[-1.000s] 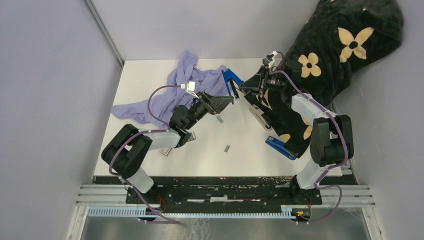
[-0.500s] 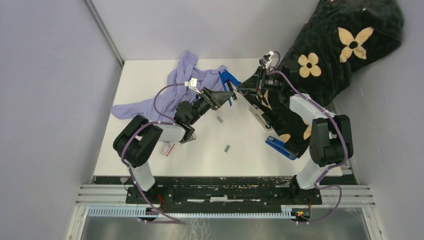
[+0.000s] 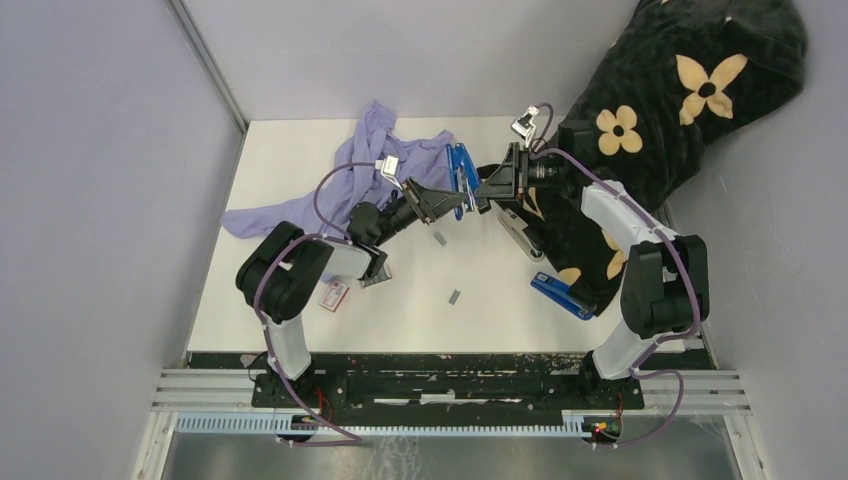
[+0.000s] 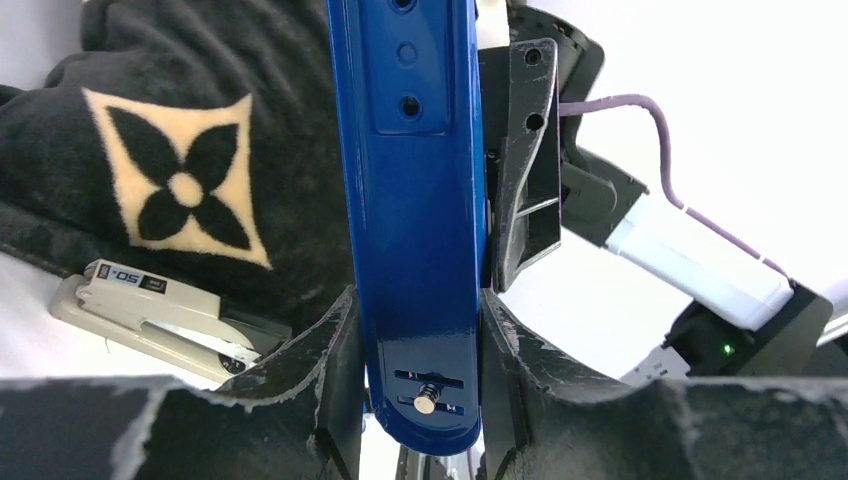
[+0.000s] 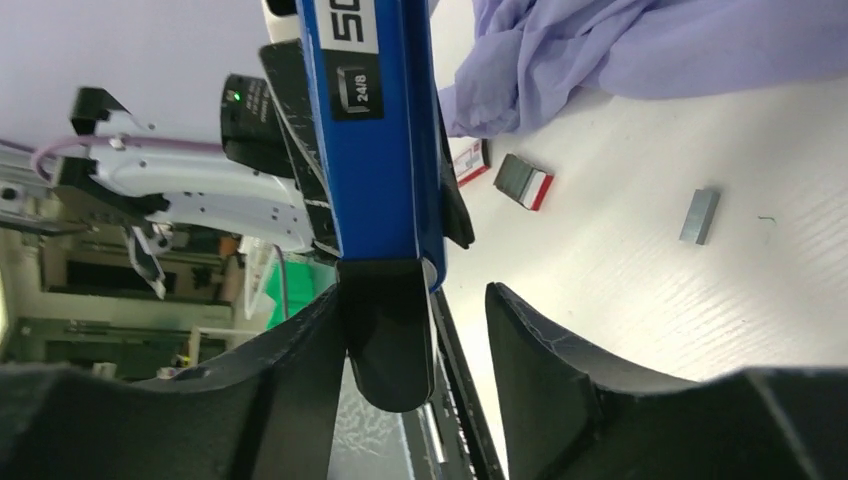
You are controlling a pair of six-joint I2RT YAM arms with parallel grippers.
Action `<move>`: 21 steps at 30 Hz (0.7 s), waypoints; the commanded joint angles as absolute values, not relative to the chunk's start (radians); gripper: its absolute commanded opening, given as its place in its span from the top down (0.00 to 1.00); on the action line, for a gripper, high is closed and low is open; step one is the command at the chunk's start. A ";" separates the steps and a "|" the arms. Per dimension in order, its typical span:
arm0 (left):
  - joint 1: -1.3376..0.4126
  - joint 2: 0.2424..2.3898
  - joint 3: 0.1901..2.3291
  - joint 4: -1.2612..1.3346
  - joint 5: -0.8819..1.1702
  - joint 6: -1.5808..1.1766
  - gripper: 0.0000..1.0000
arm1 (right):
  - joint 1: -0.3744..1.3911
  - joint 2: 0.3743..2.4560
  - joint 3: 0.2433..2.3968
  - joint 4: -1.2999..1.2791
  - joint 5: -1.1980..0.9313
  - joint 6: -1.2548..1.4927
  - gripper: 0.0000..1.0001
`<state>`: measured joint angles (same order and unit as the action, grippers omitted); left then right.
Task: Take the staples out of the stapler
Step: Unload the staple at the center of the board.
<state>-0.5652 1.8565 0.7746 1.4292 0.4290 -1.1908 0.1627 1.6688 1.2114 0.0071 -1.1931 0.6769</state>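
- A white table (image 3: 500,320) fills the middle of the top view.
- A pale purple wall (image 3: 100,200) stands at 9 o'clock.
- The back wall (image 3: 400,50) at 12 o'clock has the same pale colour and is plain.
- Another wall (image 3: 780,250) like it stands at 3 o'clock.
- A thin metal strip (image 3: 207,60) runs down the corner at 11 o'clock, where two walls meet.
- Silver rails (image 3: 200,385) lie along the table edge at 6 o'clock.
- Below the rails is a grey metal floor (image 3: 450,450).
- The light is soft and even.
- In the right wrist view, a dim, blurry room (image 5: 60,270) shows past the table at 9 o'clock.
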 commanded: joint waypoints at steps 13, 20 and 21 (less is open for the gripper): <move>-0.518 1.742 0.839 1.357 0.673 -0.842 0.97 | 0.223 1.704 1.555 -0.989 -1.082 -0.344 0.30; -0.519 1.701 0.860 1.268 0.736 -0.725 0.97 | 0.267 1.660 1.427 -0.808 -1.024 -0.332 0.32; -0.519 1.701 0.861 1.268 0.743 -0.721 0.97 | 0.268 1.657 1.412 -0.779 -1.029 -0.324 0.33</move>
<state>-0.5194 1.7760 0.8055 1.2198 0.6907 -0.8379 0.2584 1.6970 1.4612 -0.8684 -1.0508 -0.2836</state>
